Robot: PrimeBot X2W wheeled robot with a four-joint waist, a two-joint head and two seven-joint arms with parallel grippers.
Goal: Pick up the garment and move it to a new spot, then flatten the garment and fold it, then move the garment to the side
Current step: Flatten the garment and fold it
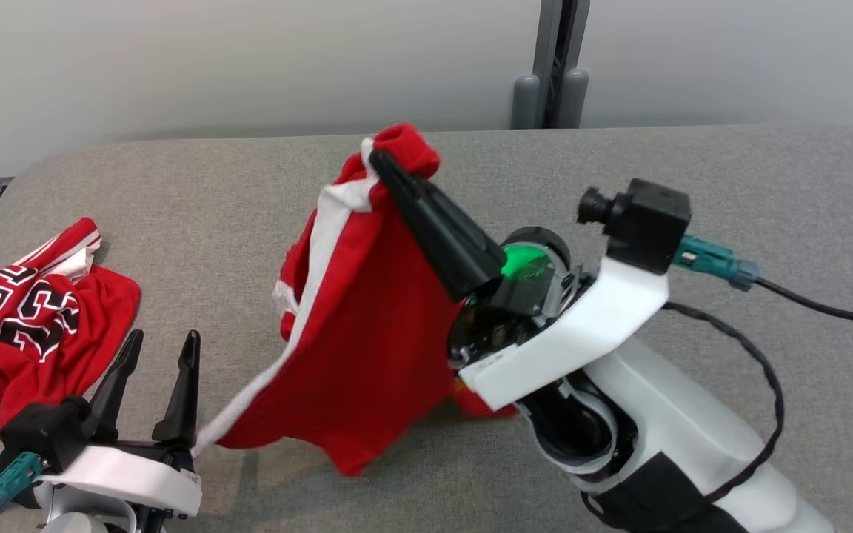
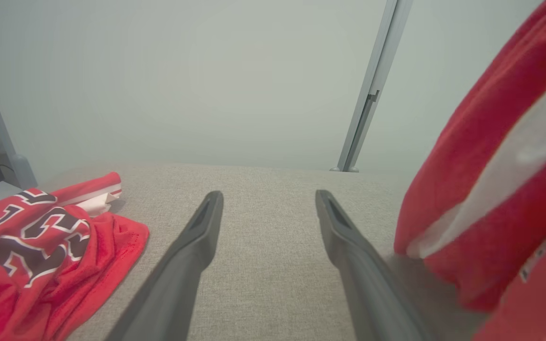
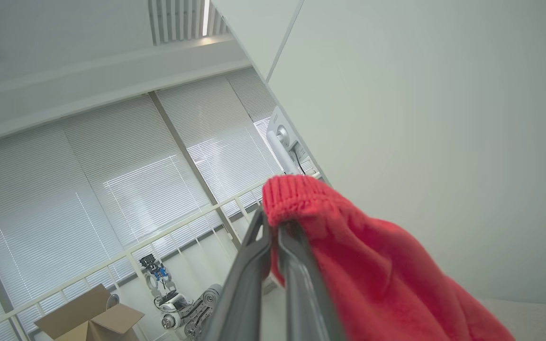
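Red garment point(image 1: 367, 318) hangs raised over the worktop point(image 1: 619, 170), pinched at its ribbed edge by the right gripper point(image 1: 377, 158); left gripper point(image 1: 163, 339) stands wide. Placing, flattening, folding remain.

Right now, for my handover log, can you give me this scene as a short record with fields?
held item: red garment with white trim, hanging above the grey table
right gripper: shut on the red garment's ribbed edge
left gripper: open, empty, low over the table
also there: red jersey, crumpled at the table's left
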